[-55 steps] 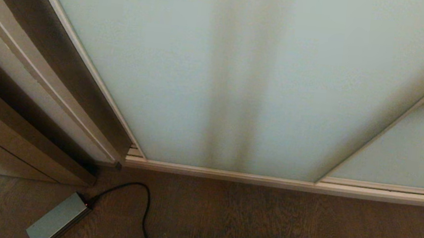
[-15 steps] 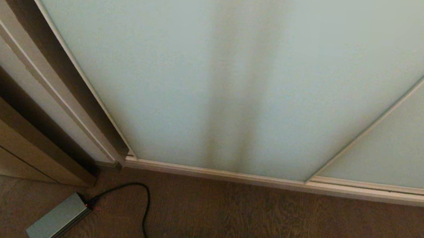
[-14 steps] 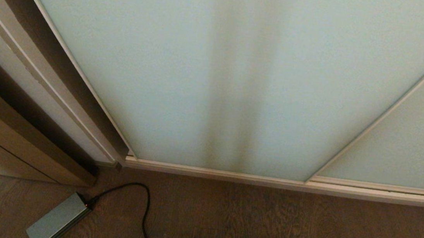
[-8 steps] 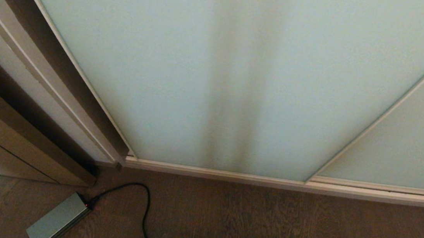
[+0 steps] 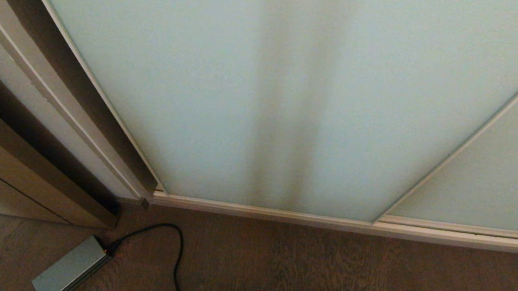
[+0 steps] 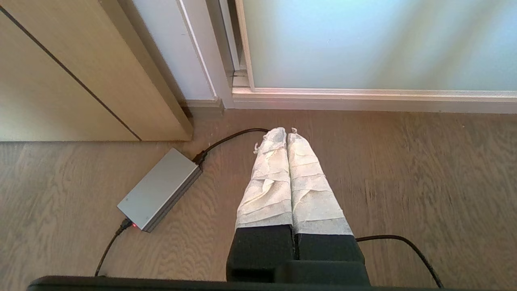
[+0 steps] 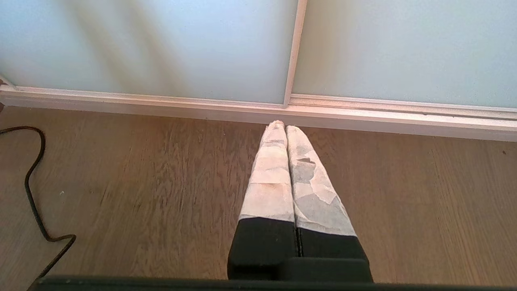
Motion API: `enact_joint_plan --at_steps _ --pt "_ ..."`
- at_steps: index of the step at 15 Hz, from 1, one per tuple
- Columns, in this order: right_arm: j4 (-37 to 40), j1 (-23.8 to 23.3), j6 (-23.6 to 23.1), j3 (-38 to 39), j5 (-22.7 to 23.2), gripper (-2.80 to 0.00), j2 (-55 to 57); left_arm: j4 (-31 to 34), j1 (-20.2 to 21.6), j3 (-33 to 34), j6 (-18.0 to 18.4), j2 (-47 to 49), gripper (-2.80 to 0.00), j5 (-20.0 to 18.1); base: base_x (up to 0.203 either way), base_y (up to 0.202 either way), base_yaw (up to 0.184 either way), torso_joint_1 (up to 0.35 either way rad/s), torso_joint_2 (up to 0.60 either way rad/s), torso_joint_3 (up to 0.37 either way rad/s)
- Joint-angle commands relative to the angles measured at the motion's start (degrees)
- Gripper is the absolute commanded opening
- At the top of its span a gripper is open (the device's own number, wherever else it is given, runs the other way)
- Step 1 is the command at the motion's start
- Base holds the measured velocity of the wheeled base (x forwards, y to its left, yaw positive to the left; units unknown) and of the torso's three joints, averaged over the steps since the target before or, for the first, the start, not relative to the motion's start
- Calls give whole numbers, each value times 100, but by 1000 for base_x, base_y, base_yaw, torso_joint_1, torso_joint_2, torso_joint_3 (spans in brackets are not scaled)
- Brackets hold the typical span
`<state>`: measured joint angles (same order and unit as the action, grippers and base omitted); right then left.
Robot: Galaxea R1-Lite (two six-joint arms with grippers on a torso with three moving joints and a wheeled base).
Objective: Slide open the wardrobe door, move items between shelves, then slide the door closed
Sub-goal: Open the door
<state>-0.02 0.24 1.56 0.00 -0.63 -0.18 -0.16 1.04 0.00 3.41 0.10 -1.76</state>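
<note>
Both tools, left tool (image 6: 286,131) and right tool (image 7: 281,125), hang closed and empty over the wood floor (image 5: 322,275). Wardrobe door (image 5: 255,83) sits shut, contents hidden.

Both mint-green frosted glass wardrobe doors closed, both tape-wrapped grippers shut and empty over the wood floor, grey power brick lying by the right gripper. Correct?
Not quite. The grey power brick lies by the left gripper, as the left wrist view shows. The right gripper has only wood floor and a black cable nearby. The mint-green frosted glass wardrobe doors are closed.

I see a grey power brick (image 5: 70,267) on the wood floor (image 5: 346,277), its black cable (image 5: 173,246) curling beside it.
</note>
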Motion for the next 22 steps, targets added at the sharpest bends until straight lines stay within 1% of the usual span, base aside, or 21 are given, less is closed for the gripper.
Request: enact_joint_plan --at_steps 1,4,6,8,9,13,15,17,19,20,21,22 --pt "2 2 2 0 0 -280 1 -2 2 0 1 5 -280 0 0 0 0 0 0 0" --pt "2 2 2 0 1 -280 1 -3 2 0 3 8 -280 0 0 0 0 0 0 0" --pt "2 2 2 0 1 -280 1 20 2 -2 176 8 -280 -16 0 0 0 0 0 0" --pt "2 2 2 0 1 -280 1 0 2 -3 -49 8 -280 6 0 0 0 0 0 0" --pt "2 2 2 0 1 -280 0 -11 2 0 -74 -1 -280 27 0 0 0 0 0 0" --pt "2 2 2 0 -7 -280 -8 25 2 0 97 8 -280 70 0 0 0 0 0 0" --pt "2 2 2 0 -1 -280 0 172 2 -98 125 17 -280 92 0 0 0 0 0 0" --pt "2 2 2 0 1 -280 1 245 2 -729 192 160 -280 160 0 0 0 0 0 0" --pt "2 2 2 0 1 -280 1 202 5 -1648 203 764 -280 284 0 0 0 0 0 0" --pt "2 2 2 0 1 -280 1 163 6 -2258 201 1132 -280 455 0 0 0 0 0 0" --pt "2 2 2 0 -8 -280 1 63 8 -2820 201 1563 -280 710 0 0 0 0 0 0" --pt "2 1 2 0 -3 -280 -4 -114 14 -3196 199 1963 -280 988 0 0 0 0 0 0"
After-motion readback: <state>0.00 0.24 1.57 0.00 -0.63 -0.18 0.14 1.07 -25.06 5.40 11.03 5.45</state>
